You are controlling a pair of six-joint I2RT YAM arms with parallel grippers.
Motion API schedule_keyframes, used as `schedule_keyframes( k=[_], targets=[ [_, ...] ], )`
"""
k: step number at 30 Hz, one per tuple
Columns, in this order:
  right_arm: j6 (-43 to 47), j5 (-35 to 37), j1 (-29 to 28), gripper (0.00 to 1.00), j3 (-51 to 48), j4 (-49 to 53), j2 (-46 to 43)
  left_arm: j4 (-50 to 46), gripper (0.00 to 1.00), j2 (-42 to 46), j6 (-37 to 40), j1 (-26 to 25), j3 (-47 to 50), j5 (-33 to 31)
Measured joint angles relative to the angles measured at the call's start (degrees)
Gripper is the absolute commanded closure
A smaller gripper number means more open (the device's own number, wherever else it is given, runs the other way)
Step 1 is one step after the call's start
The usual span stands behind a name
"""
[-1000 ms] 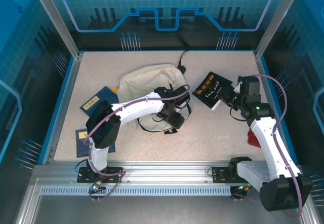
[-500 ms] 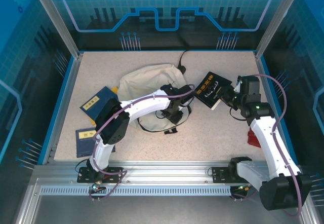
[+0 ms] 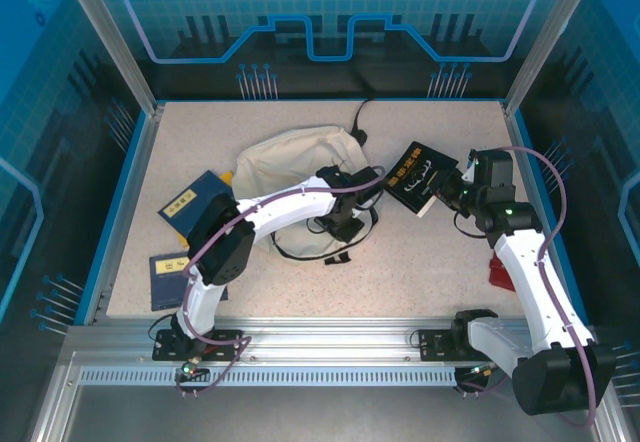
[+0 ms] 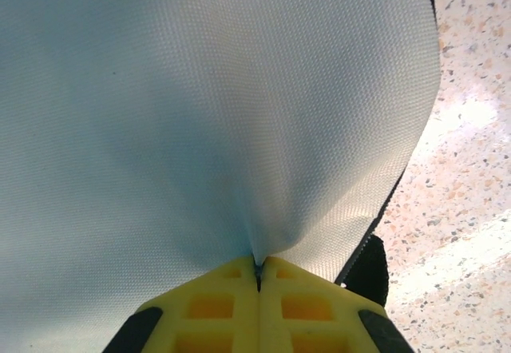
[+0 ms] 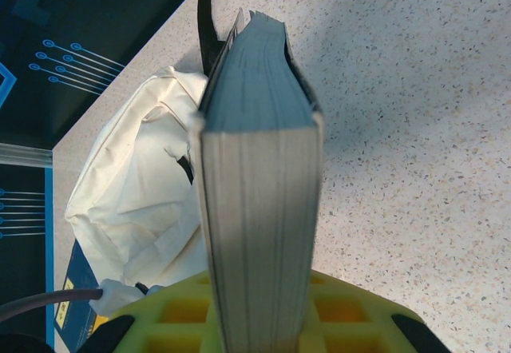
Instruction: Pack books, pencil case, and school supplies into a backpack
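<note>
Barely begun, by the look of it: two books (image 3: pixel 190 202) lie at left on the table (image 3: pixel 420 282), outside the backpack (image 3: pixel 295 157), which sits mid-table. L gripper (image 4: pixel 257 263) is pressed together, pinching backpack fabric at its near-right edge, prob. to lift the opening. R gripper (image 3: pixel 446 195) clamps the black book (image 3: pixel 418 175) just right of the backpack, not yet in. Pencil case & supplies: can't make out.

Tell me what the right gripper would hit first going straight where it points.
The right gripper is shut on the black book, whose far edge leads. Straight on, that likely meets the backpack near its black strap; depth is unclear.
</note>
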State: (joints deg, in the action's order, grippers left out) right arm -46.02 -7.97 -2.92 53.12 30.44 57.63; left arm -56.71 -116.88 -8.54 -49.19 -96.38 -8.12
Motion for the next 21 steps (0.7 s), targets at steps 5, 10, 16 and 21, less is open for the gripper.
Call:
schedule_keyframes(
  k=[5,10,16,21],
  targets=[
    [0.3,0.0,0.0,0.98,0.0,0.7,-0.9,4.0,1.0,6.5,0.0,0.9,0.9,-0.8],
    [2.3,-0.9,0.1,0.99,0.0,4.2,-2.8,10.4,1.0,14.2,-0.8,3.2,1.8,-2.5],
    [4.1,-5.3,0.4,0.99,0.0,8.7,-6.7,17.2,1.0,16.1,-3.0,5.8,1.6,-4.8],
    [2.4,-12.0,0.3,1.0,-0.7,8.1,-10.1,20.5,1.0,16.1,-3.6,6.0,1.3,-5.2]
  ],
)
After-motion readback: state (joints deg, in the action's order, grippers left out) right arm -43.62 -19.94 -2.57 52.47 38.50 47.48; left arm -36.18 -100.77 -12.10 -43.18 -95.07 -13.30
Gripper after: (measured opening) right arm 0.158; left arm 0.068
